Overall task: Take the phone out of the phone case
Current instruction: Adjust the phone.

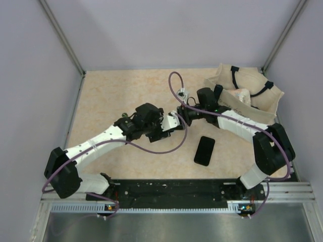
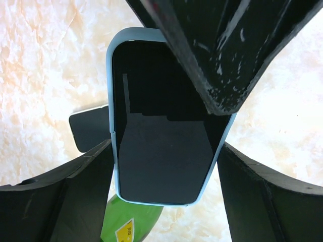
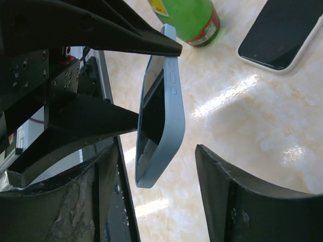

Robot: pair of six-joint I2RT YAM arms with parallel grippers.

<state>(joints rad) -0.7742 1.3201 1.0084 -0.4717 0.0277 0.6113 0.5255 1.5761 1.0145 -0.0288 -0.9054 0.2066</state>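
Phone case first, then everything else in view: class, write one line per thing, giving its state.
phone case: held off the table, on edge; phone seemingly still inside
left end effector: shut on the phone case
right end effector: open, astride the case's end
second phone: flat on the table, untouched
green bottle: beneath the case, pose unclear
bag: slumped in the far right corner

A green bottle (image 3: 189,20) rests on the marbled desk (image 1: 111,101); a beige bag (image 1: 272,103), perhaps cloth, sits far right.
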